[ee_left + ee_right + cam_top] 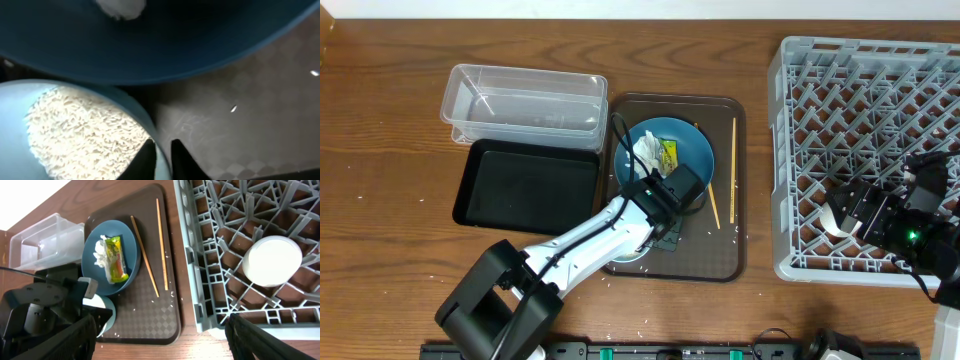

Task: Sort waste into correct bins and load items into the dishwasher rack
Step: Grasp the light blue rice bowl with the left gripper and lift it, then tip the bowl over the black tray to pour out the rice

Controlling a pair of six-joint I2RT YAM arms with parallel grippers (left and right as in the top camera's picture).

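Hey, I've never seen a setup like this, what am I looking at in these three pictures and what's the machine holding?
These are two robot arms at a wooden table, each ending in a two-finger gripper. One picture looks down from above; the other two come from small cameras on each wrist.

On the table sit a clear tub, a black tray, a brown serving tray and a big grey rack. The serving tray carries a blue plate with a tissue and a snack wrapper, plus two chopsticks.

The left gripper is down at a small bowl of rice, its fingers either side of the rim. The right gripper is open and holds nothing. One white bowl lies upside down in the rack.
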